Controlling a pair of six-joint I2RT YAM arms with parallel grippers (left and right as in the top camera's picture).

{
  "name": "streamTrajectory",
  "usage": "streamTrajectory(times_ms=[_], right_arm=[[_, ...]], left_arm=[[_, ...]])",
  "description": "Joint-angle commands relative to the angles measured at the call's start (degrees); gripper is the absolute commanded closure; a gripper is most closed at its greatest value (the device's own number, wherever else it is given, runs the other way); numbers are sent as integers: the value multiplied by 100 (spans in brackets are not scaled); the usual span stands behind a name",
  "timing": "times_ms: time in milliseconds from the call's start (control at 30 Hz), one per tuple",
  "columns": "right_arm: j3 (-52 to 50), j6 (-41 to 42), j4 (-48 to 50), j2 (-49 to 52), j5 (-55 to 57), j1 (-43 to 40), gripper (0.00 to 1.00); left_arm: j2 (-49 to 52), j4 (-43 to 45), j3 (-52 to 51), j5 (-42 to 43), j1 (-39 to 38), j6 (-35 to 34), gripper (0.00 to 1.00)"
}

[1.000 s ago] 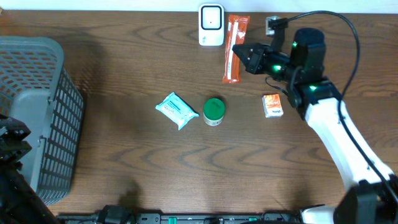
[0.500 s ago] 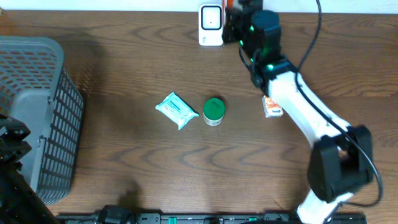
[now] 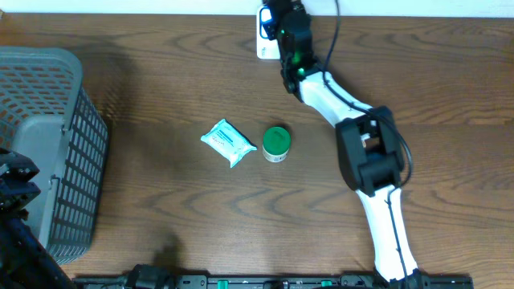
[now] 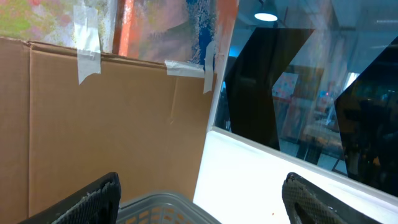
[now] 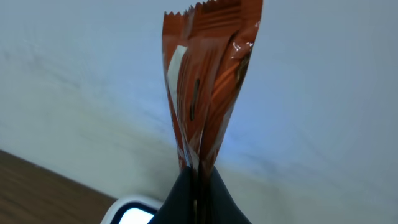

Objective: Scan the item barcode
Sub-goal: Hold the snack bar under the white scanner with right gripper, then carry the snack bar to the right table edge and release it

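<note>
In the right wrist view my right gripper (image 5: 196, 186) is shut on the bottom edge of an orange snack packet (image 5: 208, 81), which stands upright against a pale wall. The white scanner (image 5: 134, 214) shows just below and left of the fingers. Seen from overhead, the right gripper (image 3: 283, 18) hangs over the scanner (image 3: 263, 46) at the table's far edge, and the packet is out of view past the top edge. My left gripper (image 4: 202, 202) is open and empty above the grey basket's rim (image 4: 161, 208).
A light blue tissue pack (image 3: 229, 142) and a green-lidded tub (image 3: 276, 143) lie mid-table. The grey basket (image 3: 40, 136) fills the left side, with the left arm (image 3: 16, 181) beside it. The right arm's white link (image 3: 345, 100) crosses the table's right half.
The right arm has swung left with the orange packet, from right of the scanner to over it. It now covers the small orange box. The left arm has not moved.
</note>
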Motion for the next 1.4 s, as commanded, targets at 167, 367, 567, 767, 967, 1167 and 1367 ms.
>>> streamTrajectory(times_ms=[167, 367, 567, 767, 967, 1167, 1367], right_arm=[[1384, -1508, -765, 1080, 118, 455, 99], [1384, -1156, -1818, 1102, -297, 769, 99], [1384, -1156, -2076, 1060, 188, 780, 99], [1384, -1399, -2717, 247, 326, 706, 99], [1384, -1467, -5390, -1414, 850, 221, 99], [1384, 142, -8244, -2173, 887, -1399, 99], [863, 1145, -9309, -2120, 885, -3053, 99]], left_arm=[[-13, 20, -17, -9, 24, -76, 17], [-13, 24, -17, -9, 26, -76, 17], [-15, 24, -17, -9, 26, -76, 17], [-15, 24, -17, -7, 26, -76, 17], [-15, 48, -17, -9, 26, -74, 17], [-33, 232, -17, -7, 26, -79, 17], [-192, 240, -17, -7, 26, -374, 17]])
